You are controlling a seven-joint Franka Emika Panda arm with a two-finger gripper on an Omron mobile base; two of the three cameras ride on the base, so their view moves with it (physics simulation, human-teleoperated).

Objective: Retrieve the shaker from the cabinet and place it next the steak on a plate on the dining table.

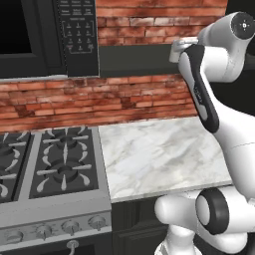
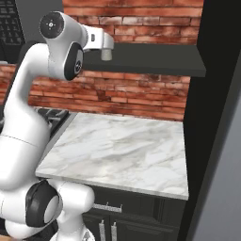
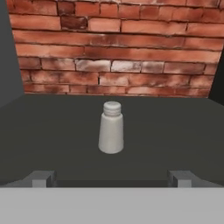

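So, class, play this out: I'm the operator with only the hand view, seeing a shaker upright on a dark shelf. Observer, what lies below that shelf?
Observer: A white marble counter lies below the shelf.
Operator: What's at its left?
Observer: A gas stove adjoins the counter's left edge.
Operator: And above the stove?
Observer: A black microwave with a keypad hangs there.

Base views: behind arm, left and right, facing forward-down; both share marble counter (image 1: 164, 154) and brick wall (image 2: 132, 92). Hand view: close, level along cabinet shelf (image 3: 52, 135).
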